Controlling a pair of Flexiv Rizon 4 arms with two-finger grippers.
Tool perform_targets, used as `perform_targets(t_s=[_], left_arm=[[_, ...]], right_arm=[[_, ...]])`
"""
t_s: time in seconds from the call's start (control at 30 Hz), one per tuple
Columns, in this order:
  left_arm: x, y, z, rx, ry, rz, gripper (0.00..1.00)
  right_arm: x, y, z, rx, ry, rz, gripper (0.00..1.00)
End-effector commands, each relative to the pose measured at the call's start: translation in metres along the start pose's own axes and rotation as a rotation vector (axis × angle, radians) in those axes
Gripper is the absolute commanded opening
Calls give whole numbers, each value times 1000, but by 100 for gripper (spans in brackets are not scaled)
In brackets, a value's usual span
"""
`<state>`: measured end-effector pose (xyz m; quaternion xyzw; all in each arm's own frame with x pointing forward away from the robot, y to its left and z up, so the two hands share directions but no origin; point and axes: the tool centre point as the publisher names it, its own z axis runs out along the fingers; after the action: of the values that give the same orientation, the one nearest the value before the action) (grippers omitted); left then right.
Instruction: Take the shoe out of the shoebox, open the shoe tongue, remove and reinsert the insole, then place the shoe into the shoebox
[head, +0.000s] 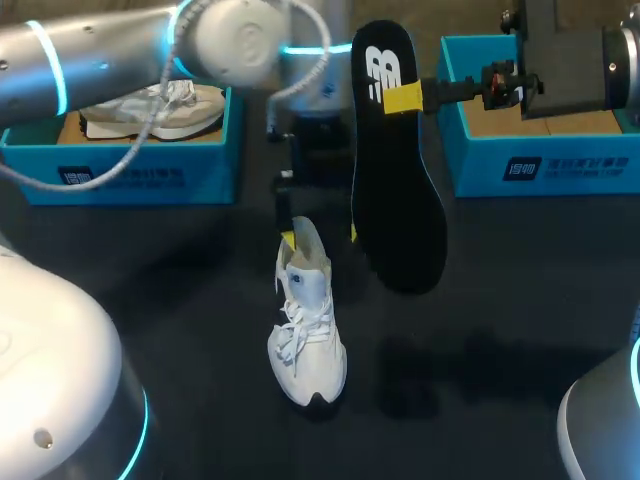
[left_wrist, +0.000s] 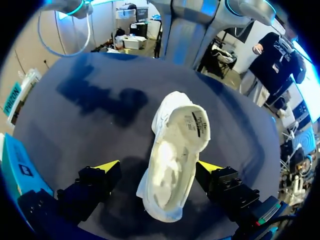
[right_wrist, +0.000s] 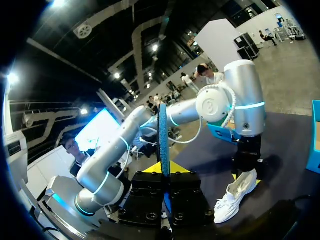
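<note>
Now | R gripper (head: 403, 98) clamps insole (head: 395, 190) aloft | L gripper (left_wrist: 159, 167) wide astride shoe (head: 305, 320) | spare shoe (head: 150, 112) in box (head: 130, 170)

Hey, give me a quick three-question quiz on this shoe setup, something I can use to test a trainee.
1. True or false: the white shoe between the left gripper's open fingers stands on the table, outside both boxes.
2. The right gripper is shut on: A a lace; B the black insole; C a box lid.
3. Fill in: the left-hand shoebox holds another ____.
Key: 1 true; 2 B; 3 shoe.
</note>
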<state>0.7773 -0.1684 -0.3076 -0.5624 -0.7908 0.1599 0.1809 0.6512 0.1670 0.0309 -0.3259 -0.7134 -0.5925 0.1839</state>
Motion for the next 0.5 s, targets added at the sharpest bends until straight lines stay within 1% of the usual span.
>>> perform_targets(t_s=[0.03, 0.07, 0.2, 0.23, 0.27, 0.5], left_arm=[[16, 5, -5, 56, -320, 14, 100], [16, 5, -7, 70, -374, 15, 100], [19, 2, -13, 127, -465, 56, 100], [20, 2, -14, 125, -504, 64, 100], [20, 2, -16, 144, -526, 66, 100], [28, -3, -29, 192, -707, 109, 100]], right_arm=[[-1, 4, 5, 5, 0, 2, 0], [-1, 4, 5, 5, 0, 2, 0], [-1, 4, 5, 5, 0, 2, 0], [-1, 4, 5, 5, 0, 2, 0], [-1, 4, 5, 5, 0, 2, 0], [-1, 4, 5, 5, 0, 2, 0]])
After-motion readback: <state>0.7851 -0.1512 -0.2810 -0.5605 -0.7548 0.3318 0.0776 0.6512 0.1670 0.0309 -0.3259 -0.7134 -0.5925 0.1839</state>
